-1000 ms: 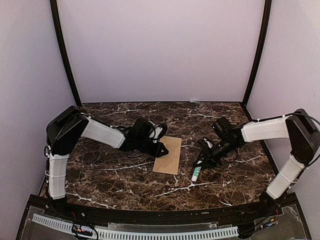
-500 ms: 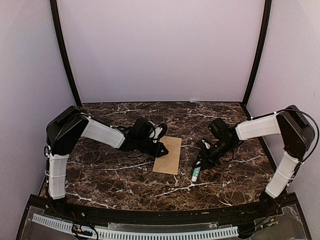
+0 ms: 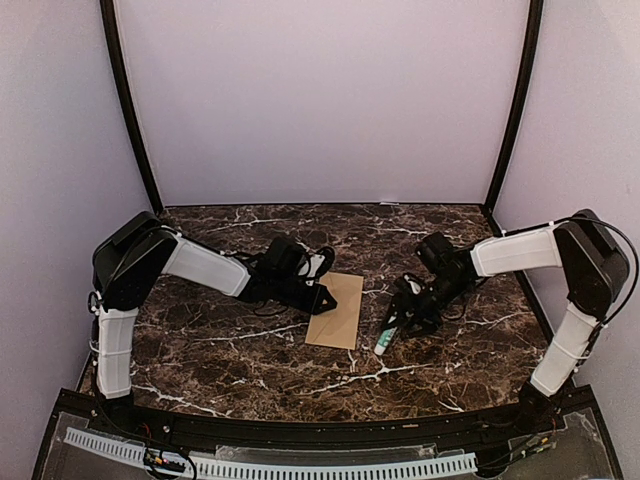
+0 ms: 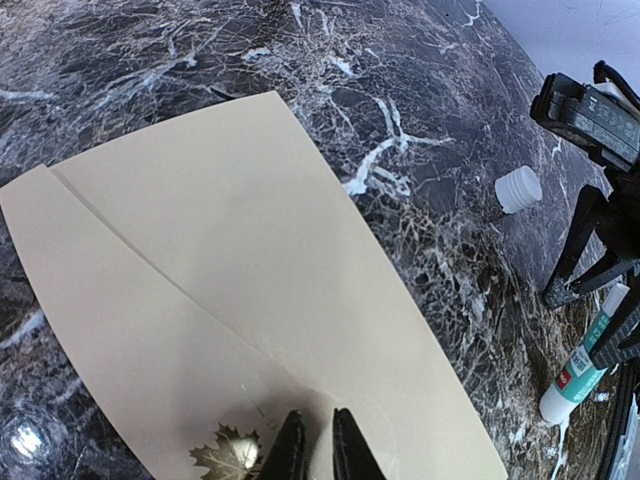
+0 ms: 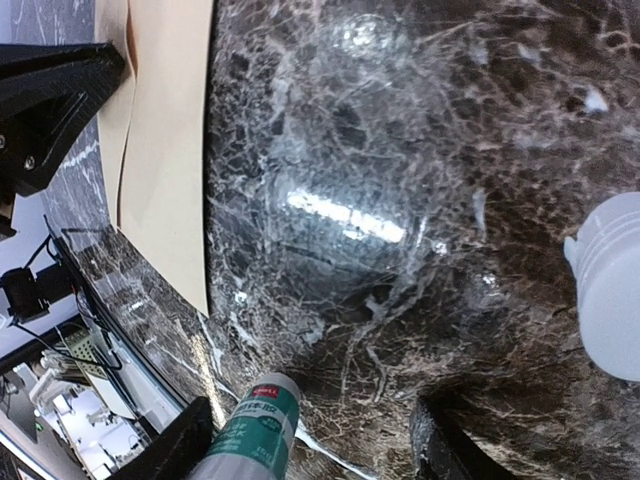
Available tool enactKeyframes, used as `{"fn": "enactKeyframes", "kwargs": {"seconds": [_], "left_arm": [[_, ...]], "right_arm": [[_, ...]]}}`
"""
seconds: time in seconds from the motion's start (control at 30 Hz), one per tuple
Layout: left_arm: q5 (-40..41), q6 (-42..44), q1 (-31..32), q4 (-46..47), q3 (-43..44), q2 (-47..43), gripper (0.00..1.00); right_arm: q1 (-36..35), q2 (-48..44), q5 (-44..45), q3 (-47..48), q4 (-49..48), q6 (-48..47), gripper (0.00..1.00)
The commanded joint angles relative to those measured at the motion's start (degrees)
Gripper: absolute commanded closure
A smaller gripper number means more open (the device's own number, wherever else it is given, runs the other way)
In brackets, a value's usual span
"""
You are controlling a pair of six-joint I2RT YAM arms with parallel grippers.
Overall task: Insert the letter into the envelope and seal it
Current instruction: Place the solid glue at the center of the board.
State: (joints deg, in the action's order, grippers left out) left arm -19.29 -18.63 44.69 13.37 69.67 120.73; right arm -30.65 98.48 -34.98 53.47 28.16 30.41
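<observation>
I judge this to be the sealing step. No letter shows anywhere, so I take it to be inside the envelope (image 4: 250, 260). The envelope lies flat on the bench (image 4: 150, 60), at the middle of the overhead view between my two arms.

My left claw (image 4: 320, 455) has its fingers drawn nearly together. The tips are down near the envelope's middle, beside a small gold leaf mark (image 4: 228, 460). I cannot tell whether any paper is nipped between them or only pressed flat.

My right claw (image 5: 310, 450) is spread wide over the bench to the right of the envelope. An uncapped glue stick (image 5: 255, 425) lies between its fingers, close to one and gripped by neither. The glue stick's white cap (image 5: 610, 300) sits apart at the right edge of that view.

In the overhead view the envelope's long axis runs almost straight up the frame, its top end leaning a little right. In the left wrist view a slanting crease runs from the upper left corner down toward the leaf mark. I read that crease as the flap's edge, with the flap's point aimed in toward the envelope's middle.

The next move, as I judge it, calls for my right claw to clear the glue stick. It should then come across and press along that flap while my left claw pins the paper. The paper is thin and the bench slick, so a sideways rub could slide it.
</observation>
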Motion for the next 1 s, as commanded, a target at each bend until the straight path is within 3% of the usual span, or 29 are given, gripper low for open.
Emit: {"fn": "enactKeyframes", "kwargs": {"seconds": [0.0, 0.2, 0.23, 0.47, 0.77, 0.87, 0.97], "left_arm": [[0.65, 0.62, 0.19, -6.69, -1.91, -0.93, 0.89], [0.7, 0.62, 0.16, -6.69, -1.98, -0.93, 0.89], [0.69, 0.62, 0.19, -6.69, -1.99, -0.93, 0.89], [0.78, 0.63, 0.18, -6.6, -1.92, -0.93, 0.89], [0.83, 0.53, 0.21, -5.98, -1.9, -1.46, 0.89], [0.86, 0.41, 0.22, -5.82, -1.89, -1.77, 0.89], [1.11, 0.25, 0.15, -5.81, -2.03, -2.16, 0.9]], "right_arm": [[-0.28, -0.41, 0.47, 1.21, -0.06, -0.12, 0.29], [-0.28, -1.37, -0.2, 1.1, -1.01, 0.42, 0.02], [-0.28, -1.47, -0.55, 1.03, -1.21, 0.42, 0.01], [-0.28, -2.44, -0.68, 0.75, -1.79, 0.91, 0.01], [-0.29, -8.37, 9.09, 5.65, 5.24, -0.77, 0.02], [-0.57, -12.68, 10.44, 5.91, 1.75, -0.45, 0.05], [-1.46, -15.5, 11.42, 5.43, -3.69, 0.6, 0.17]]}}
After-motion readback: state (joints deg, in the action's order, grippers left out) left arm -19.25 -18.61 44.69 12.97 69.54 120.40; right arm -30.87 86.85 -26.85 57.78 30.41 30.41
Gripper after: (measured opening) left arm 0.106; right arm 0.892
